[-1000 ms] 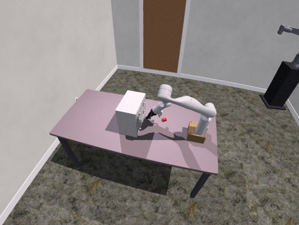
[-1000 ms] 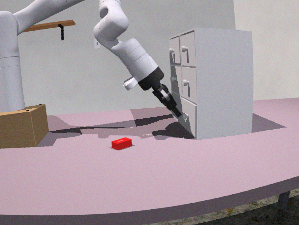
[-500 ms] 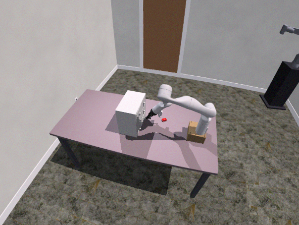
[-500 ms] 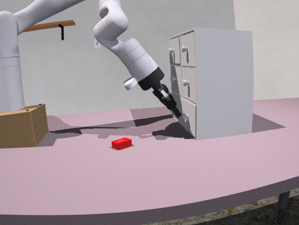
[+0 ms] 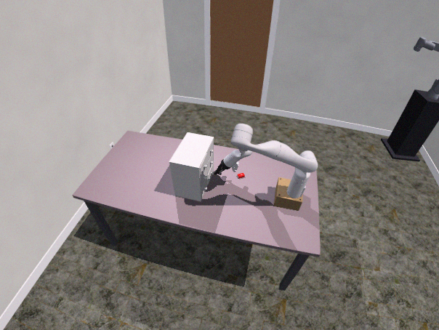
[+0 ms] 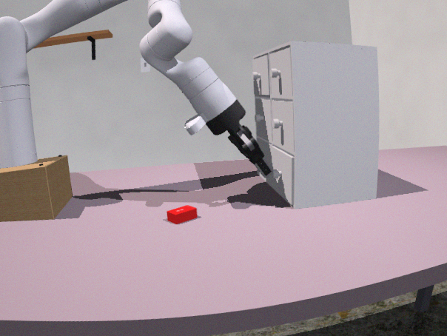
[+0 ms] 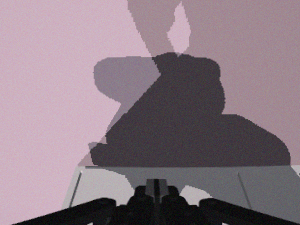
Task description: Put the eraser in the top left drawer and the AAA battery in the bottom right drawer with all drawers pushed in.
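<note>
Block [image 6: 181, 214] [image 5: 240, 175], red, likely eraser, lies on table [image 6: 222, 266] [image 5: 127, 171] [image 7: 40, 74], unstored. Battery not visible. Beyond, claw [image 6: 269, 171] [image 5: 216, 173] [image 7: 156, 192], fingers together, empty, at bottom right drawer [image 6: 286, 185] [image 5: 204, 194] [image 7: 145, 172]. Risk: off-centre push jams loose tray; excess force shifts or turns chest; tips snag knob on retreat, dragging drawer out.
</note>
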Robot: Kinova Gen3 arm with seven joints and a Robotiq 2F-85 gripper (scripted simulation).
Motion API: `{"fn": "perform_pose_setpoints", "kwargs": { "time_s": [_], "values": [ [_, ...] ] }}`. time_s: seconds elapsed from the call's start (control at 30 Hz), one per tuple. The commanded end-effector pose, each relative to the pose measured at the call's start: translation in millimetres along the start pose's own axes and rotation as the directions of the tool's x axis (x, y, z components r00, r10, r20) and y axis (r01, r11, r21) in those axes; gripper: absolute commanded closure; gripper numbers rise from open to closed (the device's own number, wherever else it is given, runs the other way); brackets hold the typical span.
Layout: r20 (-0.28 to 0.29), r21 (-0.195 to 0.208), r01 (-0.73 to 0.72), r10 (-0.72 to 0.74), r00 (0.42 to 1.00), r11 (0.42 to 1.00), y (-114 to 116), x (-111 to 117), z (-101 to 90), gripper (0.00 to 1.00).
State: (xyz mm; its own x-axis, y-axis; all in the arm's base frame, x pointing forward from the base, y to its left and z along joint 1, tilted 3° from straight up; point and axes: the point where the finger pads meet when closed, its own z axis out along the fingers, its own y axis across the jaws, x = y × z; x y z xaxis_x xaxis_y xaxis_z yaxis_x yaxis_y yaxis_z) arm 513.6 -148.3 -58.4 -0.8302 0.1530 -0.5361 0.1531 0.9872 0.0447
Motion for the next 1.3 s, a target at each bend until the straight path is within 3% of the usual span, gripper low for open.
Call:
{"fn": "perform_pose_setpoints", "kwargs": {
  "time_s": [0.0,0.4,0.73,1.07,1.27],
  "values": [
    [0.003,0.000,0.000,0.000,1.000,1.000,0,-2,-0.5,1.00],
    [0.003,0.000,0.000,0.000,1.000,1.000,0,0,-1.5,1.00],
    [0.003,0.000,0.000,0.000,1.000,1.000,0,34,-25.2,1.00],
    [0.003,0.000,0.000,0.000,1.000,1.000,0,39,-31.1,1.00],
    [0.003,0.000,0.000,0.000,1.000,1.000,0,39,-60.9,1.00]
  ]
}}
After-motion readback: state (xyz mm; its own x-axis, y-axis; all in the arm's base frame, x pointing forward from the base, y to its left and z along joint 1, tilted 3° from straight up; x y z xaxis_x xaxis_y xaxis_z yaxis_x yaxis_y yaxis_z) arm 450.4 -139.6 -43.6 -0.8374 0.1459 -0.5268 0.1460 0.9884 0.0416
